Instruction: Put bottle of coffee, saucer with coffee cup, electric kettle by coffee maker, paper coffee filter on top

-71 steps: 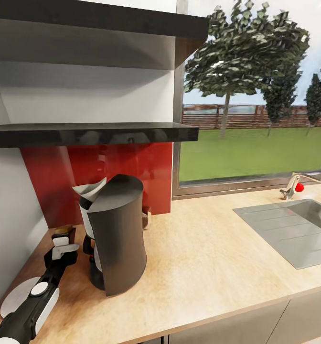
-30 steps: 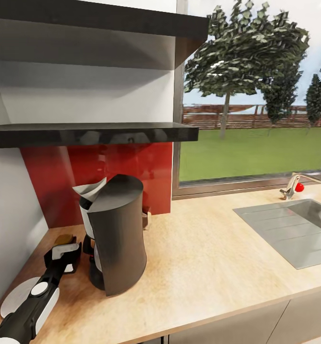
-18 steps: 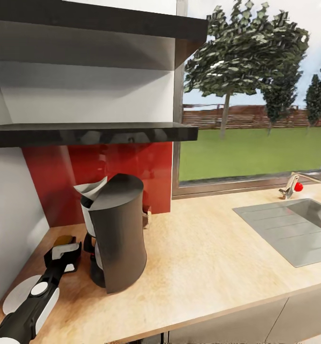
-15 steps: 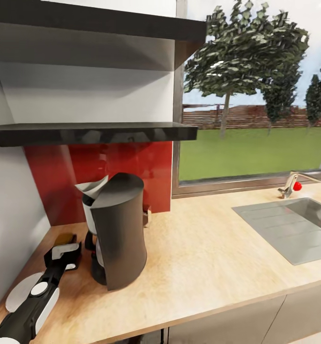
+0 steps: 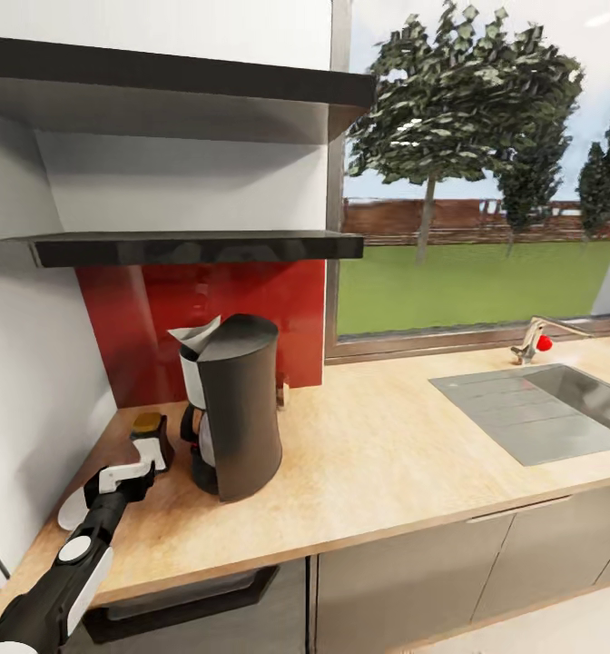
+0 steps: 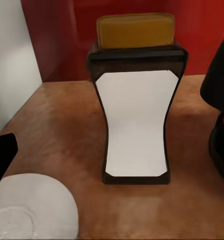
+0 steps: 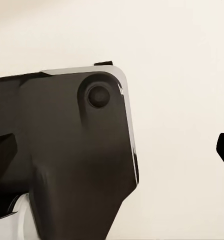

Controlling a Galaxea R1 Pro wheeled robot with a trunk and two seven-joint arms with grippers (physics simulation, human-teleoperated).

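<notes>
A: What is hard to make out?

B: Behind the coffee maker (image 5: 235, 405) a small object pokes out at its far side, too hidden to name. The saucer (image 5: 72, 510) is partly covered by the left arm in the head view and cut off at the frame edge in the left wrist view (image 6: 29, 210). The faucet (image 5: 532, 338) beyond the sink (image 5: 532, 411) is small.

A: And the left claw (image 5: 128, 477)?

B: It hovers over the counter (image 5: 387, 472), just short of the coffee bottle (image 5: 149, 435), not touching it. I cannot tell how far apart the fingers are; one dark tip shows at the edge of the wrist view. It holds nothing.

A: Where does the bottle stand?

B: Upright on the counter straight ahead of the claw (image 6: 135, 100), white label facing it, tan lid on top, just beside the coffee maker. The saucer lies beneath and beside the claw.

A: The filter?

B: The paper filter (image 5: 196, 337) sits atop the coffee maker, beyond the claw.

A: The right claw?

B: The right wrist view shows a dark robot part (image 7: 67, 150) against a pale surface; its state I cannot tell.
</notes>
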